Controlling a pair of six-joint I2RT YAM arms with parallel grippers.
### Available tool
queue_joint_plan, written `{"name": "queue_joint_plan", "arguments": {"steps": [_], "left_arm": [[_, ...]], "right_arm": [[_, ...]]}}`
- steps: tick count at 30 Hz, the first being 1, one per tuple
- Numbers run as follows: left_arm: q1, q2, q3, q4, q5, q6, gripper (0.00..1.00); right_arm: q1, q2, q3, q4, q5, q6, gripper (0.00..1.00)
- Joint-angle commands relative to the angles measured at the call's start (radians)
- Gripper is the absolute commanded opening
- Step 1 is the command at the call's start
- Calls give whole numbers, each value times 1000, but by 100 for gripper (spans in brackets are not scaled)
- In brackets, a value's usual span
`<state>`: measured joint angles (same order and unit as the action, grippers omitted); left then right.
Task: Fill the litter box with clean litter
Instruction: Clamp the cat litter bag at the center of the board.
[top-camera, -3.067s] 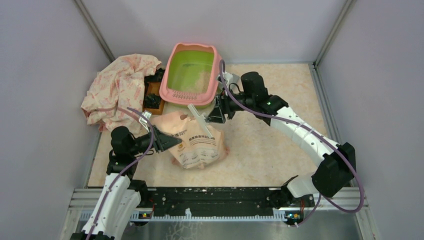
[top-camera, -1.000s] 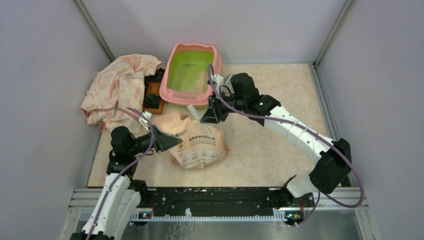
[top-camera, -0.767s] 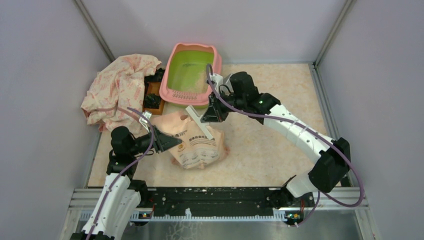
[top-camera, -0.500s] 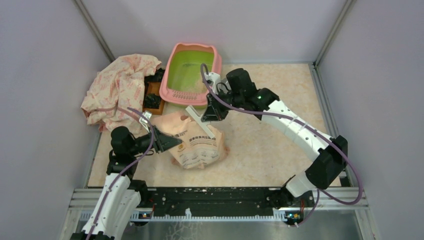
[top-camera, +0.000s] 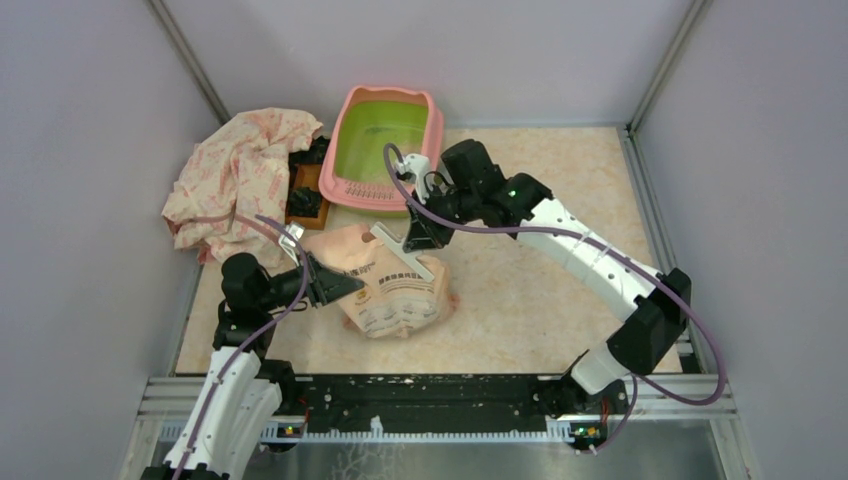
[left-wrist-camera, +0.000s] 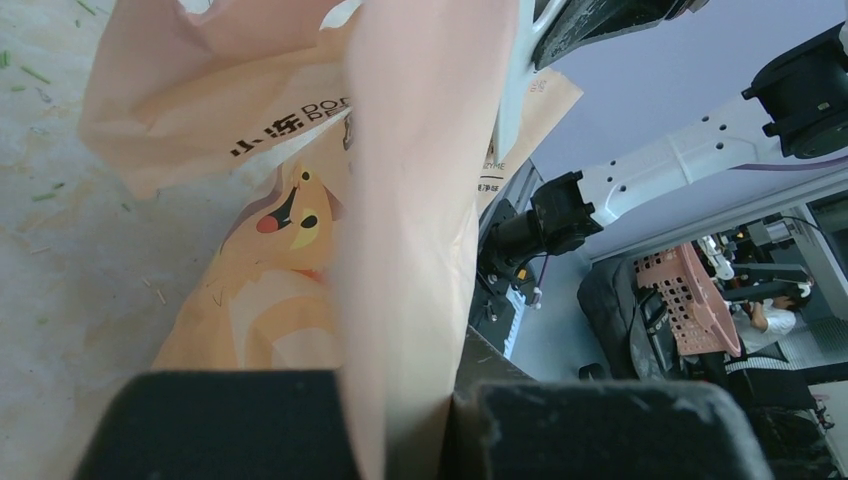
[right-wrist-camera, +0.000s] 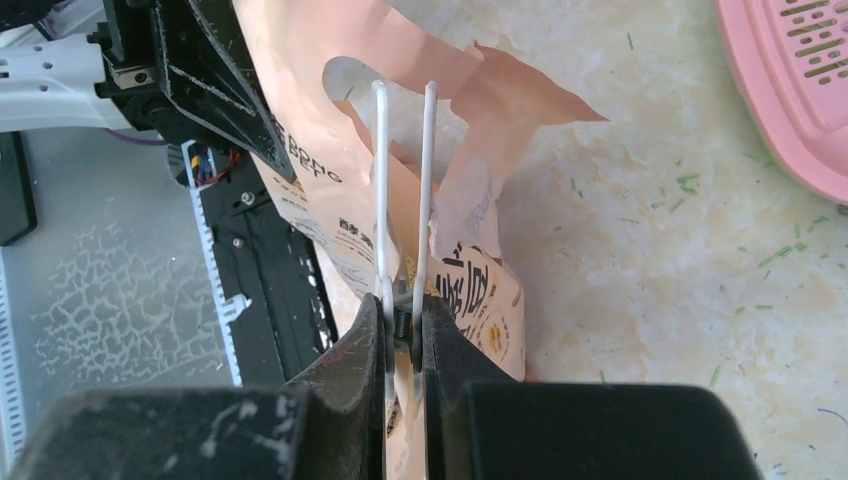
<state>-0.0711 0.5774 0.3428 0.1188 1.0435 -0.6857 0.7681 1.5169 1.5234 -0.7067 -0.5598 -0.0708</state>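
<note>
The litter box (top-camera: 365, 192), pink-rimmed and lime-green inside, stands at the back centre; its pink corner (right-wrist-camera: 790, 90) shows in the right wrist view. In front of it stands the peach-pink litter bag (top-camera: 390, 290), top open. My left gripper (top-camera: 345, 283) is shut on the bag's left top edge (left-wrist-camera: 420, 180), with the sheet pinched between the pads (left-wrist-camera: 420, 400). My right gripper (top-camera: 412, 240) is shut on the handle of the white scoop (top-camera: 395, 245). Its two thin rails (right-wrist-camera: 380, 180) reach out over the bag's mouth (right-wrist-camera: 330, 160). The clean litter is hidden inside the bag.
A crumpled pink-patterned cloth (top-camera: 240, 175) lies at the back left. A brown tray (top-camera: 305, 195) with dark items sits between the cloth and the box. Grey walls close off both sides. Green flecks (right-wrist-camera: 690, 180) dot the beige floor.
My right arm has shifted and turned a little, and its jaws have closed from half open onto the handle. The left arm and bag have not moved.
</note>
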Motion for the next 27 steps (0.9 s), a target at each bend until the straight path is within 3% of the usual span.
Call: {"name": "queue_joint_plan", "arguments": {"steps": [1, 27], "left_arm": [[13, -18, 47, 80, 41, -4, 3], [28, 51, 118, 94, 68, 0, 4]], "right_arm": [[9, -1, 60, -51, 8, -59, 0], [10, -56, 2, -134, -18, -160, 0]]}}
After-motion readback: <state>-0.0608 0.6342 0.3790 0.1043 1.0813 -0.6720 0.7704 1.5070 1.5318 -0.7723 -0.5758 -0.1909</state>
